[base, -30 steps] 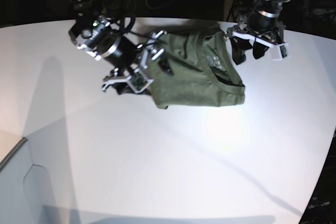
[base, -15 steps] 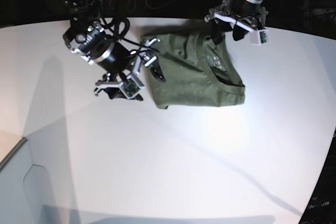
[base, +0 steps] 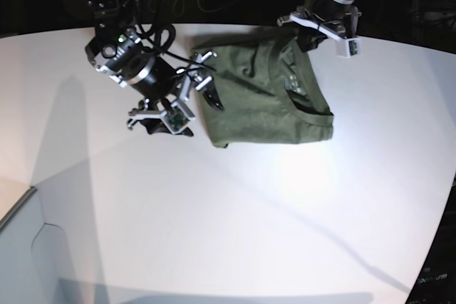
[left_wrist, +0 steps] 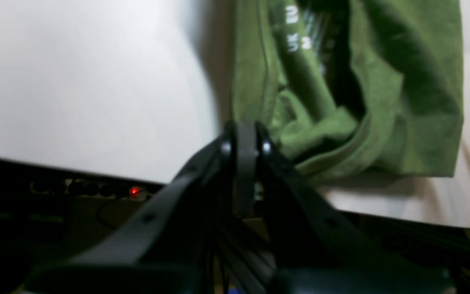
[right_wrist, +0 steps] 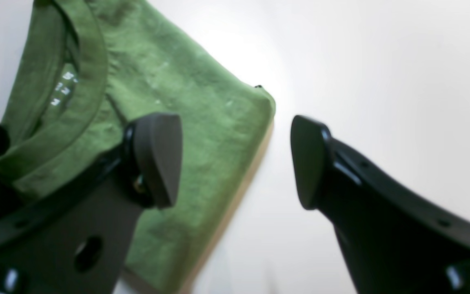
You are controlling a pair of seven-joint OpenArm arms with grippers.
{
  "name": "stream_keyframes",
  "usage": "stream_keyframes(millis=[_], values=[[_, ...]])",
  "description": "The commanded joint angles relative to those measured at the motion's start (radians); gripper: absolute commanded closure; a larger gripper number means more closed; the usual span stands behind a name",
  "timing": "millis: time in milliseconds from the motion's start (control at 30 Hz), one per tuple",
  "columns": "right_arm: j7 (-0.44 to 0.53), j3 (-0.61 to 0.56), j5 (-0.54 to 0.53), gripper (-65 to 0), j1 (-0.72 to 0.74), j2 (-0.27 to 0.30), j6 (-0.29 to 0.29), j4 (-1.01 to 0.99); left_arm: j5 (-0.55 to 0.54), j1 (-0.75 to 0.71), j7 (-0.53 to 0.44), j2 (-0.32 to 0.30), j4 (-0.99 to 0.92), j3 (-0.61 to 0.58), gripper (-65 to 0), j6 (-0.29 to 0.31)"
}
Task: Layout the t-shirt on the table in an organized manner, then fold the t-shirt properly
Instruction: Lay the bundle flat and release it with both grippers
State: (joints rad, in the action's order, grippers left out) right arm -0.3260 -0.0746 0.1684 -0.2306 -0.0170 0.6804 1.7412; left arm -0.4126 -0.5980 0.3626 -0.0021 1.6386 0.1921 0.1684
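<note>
The folded olive-green cotton t-shirt [base: 263, 94] is lying on the plain white bench [base: 235, 204]; the left fingers [left_wrist: 243, 141] are sitting pressed together on the shirt's far corner, holding it, while the right fingers [right_wrist: 157, 157] are gaping wide beside it.

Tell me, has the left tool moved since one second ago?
Yes. In the base view the left tool went up and left, from beside the shirt's collar toward the table's far edge, and it has shut.

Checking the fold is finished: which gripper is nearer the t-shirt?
Left. The right gripper, open, hangs at the t-shirt's side edge; the left gripper, shut, is pinching its far corner.
</note>
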Motion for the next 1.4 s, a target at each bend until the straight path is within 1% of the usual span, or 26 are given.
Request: stream_keyframes(millis=[0, 67, 167, 500, 533, 567, 733, 800, 833, 900, 967, 1067, 1133, 1200, 1267, 1367], values=[[0.028, 0.0, -0.017, -41.5, 0.007, -0.005, 0.017, 0.016, -0.007, -0.007, -0.017, 0.0, 0.021, 0.002, -0.1, 0.009], [0.028, 0.0, -0.017, -41.5, 0.007, -0.005, 0.017, 0.016, -0.007, -0.023, -0.017, -0.003, 0.021, 0.004, 0.0, 0.009], [0.028, 0.0, -0.017, -41.5, 0.007, -0.005, 0.017, 0.015, -0.009, -0.032, -0.023, -0.031, 0.021, -0.003, 0.0, 0.009], [0.026, -0.008, -0.019, -41.9, 0.006, -0.005, 0.017, 0.013, -0.001, -0.009, -0.015, -0.035, 0.009, 0.031, -0.7, 0.004], [0.026, -0.008, -0.019, -41.9, 0.006, -0.005, 0.018, 0.007, 0.001, -0.003, -0.014, -0.035, 0.009, 0.031, -2.6, 0.001], [0.026, -0.008, -0.019, -41.9, 0.006, -0.005, 0.018, -0.004, 0.001, 0.002, 0.003, -0.035, 0.009, 0.037, -6.0, 0.0], [0.026, -0.008, -0.019, -41.9, 0.006, -0.005, 0.018, -0.051, -0.006, 0.025, 0.129, -0.035, 0.016, 0.06, -29.3, 0.006], [0.026, -0.008, -0.019, -41.9, 0.006, -0.005, 0.018, -0.056, -0.007, 0.022, 0.148, -0.035, 0.024, 0.08, -37.2, 0.007], [0.026, -0.008, -0.019, -41.9, 0.006, -0.005, 0.018, -0.056, -0.007, 0.02, 0.158, -0.035, 0.039, 0.086, -40.6, 0.007], [0.026, -0.006, -0.019, -41.9, 0.006, -0.005, 0.018, -0.056, -0.007, 0.006, 0.158, -0.035, 0.079, 0.091, -44.9, 0.007], [0.026, -0.003, -0.019, -41.9, 0.006, -0.004, 0.018, -0.051, -0.007, -0.024, 0.157, -0.035, 0.137, 0.106, -45.8, 0.007], [0.026, -0.003, -0.019, -41.9, 0.006, -0.004, 0.018, -0.05, -0.007, -0.033, 0.157, -0.035, 0.203, 0.126, -46.0, 0.007], [0.026, -0.004, -0.019, -41.9, 0.006, -0.004, 0.018, -0.05, -0.009, -0.013, 0.157, -0.035, 0.206, 0.123, -46.1, 0.007], [0.026, -0.008, -0.019, -41.9, 0.006, -0.004, 0.018, -0.05, -0.009, 0.036, 0.161, -0.029, 0.206, 0.119, -46.1, 0.007], [0.026, -0.008, -0.019, -41.9, 0.006, -0.004, 0.018, -0.051, -0.009, 0.08, 0.212, -0.019, 0.196, 0.119, -46.1, 0.007], [0.026, -0.004, -0.019, -41.9, 0.004, -0.004, 0.018, -0.051, -0.007, 0.166, 0.33, 0.004, 0.165, 0.12, -46.1, 0.007]])
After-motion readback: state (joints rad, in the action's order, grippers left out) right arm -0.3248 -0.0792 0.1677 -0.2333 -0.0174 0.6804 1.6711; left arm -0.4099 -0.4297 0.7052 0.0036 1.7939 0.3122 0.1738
